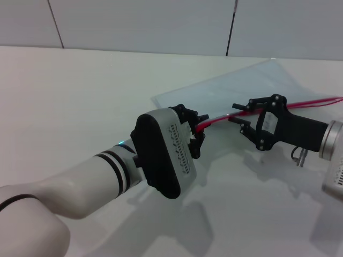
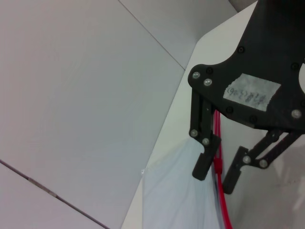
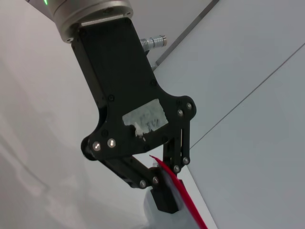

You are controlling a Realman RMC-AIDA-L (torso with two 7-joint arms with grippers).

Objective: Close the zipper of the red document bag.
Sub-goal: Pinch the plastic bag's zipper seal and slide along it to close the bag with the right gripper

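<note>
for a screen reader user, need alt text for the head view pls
Two robot arms work on the red zipper of a translucent pale document bag lying on a white table. The left end effector is at the zipper's near end, while the right end effector, fingers closing, sits just along the strip from it.

Bare lab-style test space, plain white table [image 1: 80, 107], grey panelled wall [image 1: 139, 24] with dark seams

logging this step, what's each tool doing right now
Left tool: shut on the zipper end of the red document bag.
Right tool: nearly shut, straddling the zipper, closing on it.
</note>
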